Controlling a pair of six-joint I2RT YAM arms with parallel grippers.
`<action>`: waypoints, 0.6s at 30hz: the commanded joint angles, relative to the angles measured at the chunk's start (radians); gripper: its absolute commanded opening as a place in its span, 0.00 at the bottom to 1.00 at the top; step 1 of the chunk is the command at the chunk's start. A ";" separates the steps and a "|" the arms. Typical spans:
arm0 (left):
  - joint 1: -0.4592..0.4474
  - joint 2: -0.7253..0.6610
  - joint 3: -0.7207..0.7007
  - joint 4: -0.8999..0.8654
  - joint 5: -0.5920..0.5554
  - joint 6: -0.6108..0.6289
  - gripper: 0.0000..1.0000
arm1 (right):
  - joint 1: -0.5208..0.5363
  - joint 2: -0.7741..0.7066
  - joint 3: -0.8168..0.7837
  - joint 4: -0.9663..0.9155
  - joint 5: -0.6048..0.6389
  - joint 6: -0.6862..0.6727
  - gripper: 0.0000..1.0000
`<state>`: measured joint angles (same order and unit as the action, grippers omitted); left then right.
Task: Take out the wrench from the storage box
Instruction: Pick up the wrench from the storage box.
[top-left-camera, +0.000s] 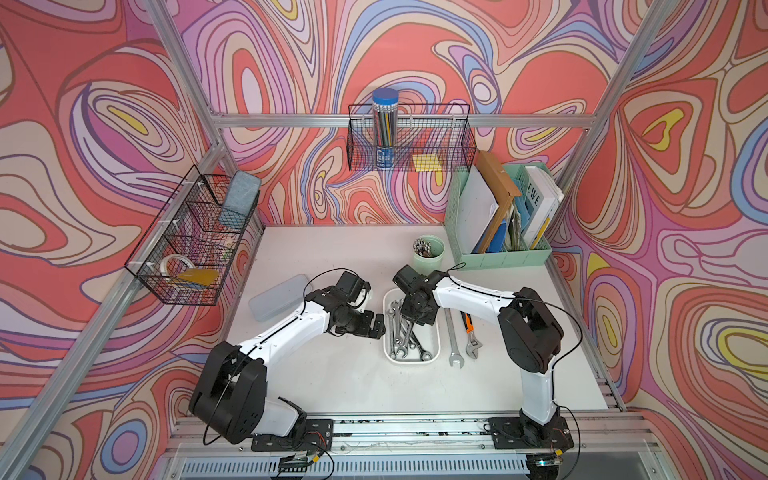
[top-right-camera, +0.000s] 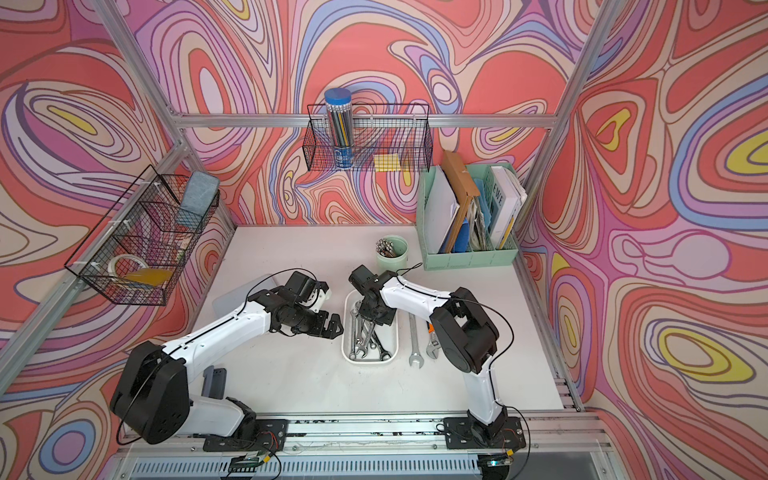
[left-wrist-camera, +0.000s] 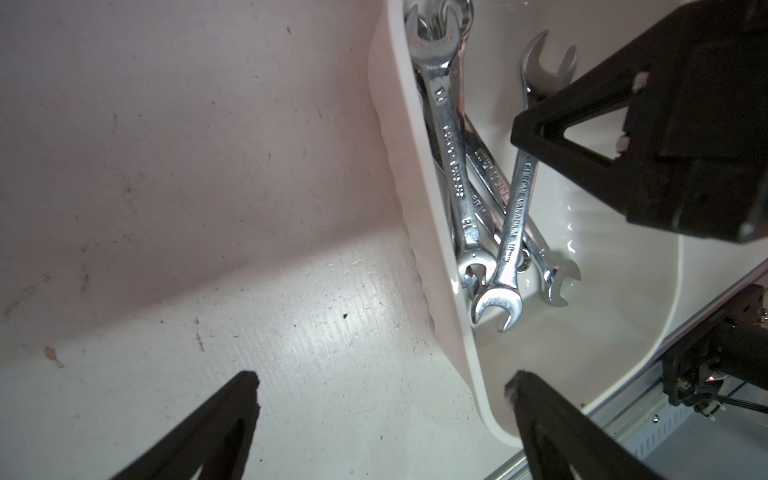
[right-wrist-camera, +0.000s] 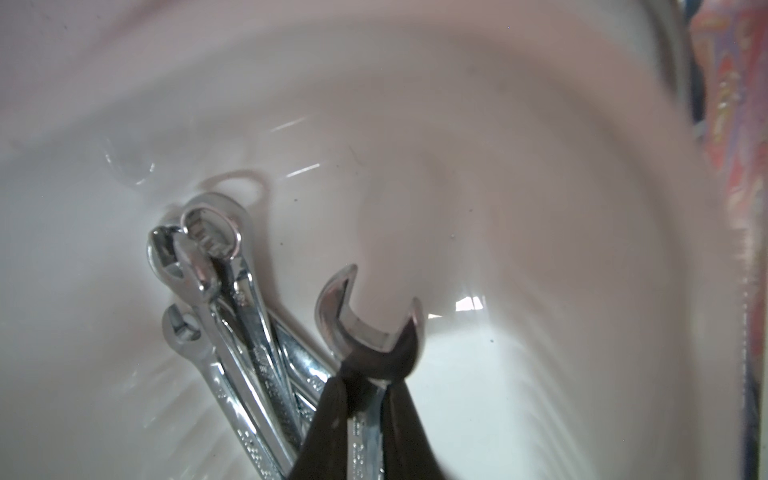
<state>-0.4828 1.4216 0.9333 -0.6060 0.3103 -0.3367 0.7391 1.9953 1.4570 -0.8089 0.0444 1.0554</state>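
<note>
The right gripper (right-wrist-camera: 376, 370) reaches down into the storage box (right-wrist-camera: 540, 216), its fingers pinching the shank of a double open-end wrench (right-wrist-camera: 365, 328) just behind one forked head. That wrench is inside the box, crossing the other wrenches (right-wrist-camera: 232, 324) heaped beside the fingertips. The left gripper (left-wrist-camera: 382, 386) hangs with fingers spread wide at the box's long wall, facing the right gripper. Past the right gripper, outside the box, a large spanner (top-left-camera: 452, 336) and an adjustable wrench (top-left-camera: 469, 332) lie on the table (top-left-camera: 332, 374).
</note>
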 joint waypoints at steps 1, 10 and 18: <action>0.007 0.010 -0.011 -0.009 0.001 0.010 0.99 | -0.007 -0.017 -0.021 0.045 -0.028 -0.004 0.00; 0.006 0.010 -0.018 -0.004 0.003 0.008 0.99 | -0.021 0.001 -0.040 0.094 -0.080 0.006 0.00; 0.007 0.016 -0.019 -0.003 0.003 0.010 0.99 | -0.021 0.022 -0.038 0.089 -0.093 0.000 0.00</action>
<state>-0.4828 1.4235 0.9230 -0.6060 0.3103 -0.3367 0.7200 1.9953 1.4292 -0.7357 -0.0269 1.0557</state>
